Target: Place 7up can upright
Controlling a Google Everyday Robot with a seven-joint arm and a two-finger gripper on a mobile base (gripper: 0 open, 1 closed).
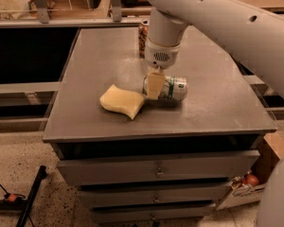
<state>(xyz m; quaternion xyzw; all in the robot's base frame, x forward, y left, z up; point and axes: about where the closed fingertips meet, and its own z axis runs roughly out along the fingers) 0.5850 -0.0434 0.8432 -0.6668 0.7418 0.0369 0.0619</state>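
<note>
The silver-white aluminium can, green lettering illegible, lies on its side directly under the gripper, extending to its camera-right; grip state cannot be determined.

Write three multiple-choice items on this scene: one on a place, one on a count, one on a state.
1. Where is the hand?
A. near the floor
B. out of view
C. at the 7up can's end nearest the sponge

2. How many cans are on the cabinet top?
A. two
B. one
C. four

3. How does the 7up can sit?
A. upright
B. on its side
C. stacked on the sponge

Answers:
1 C: the hand comes down onto the 7up can at the end beside the sponge.
2 A: the 7up can and an orange-brown can at the back are the only two.
3 B: its long side rests on the cabinet top.
</note>
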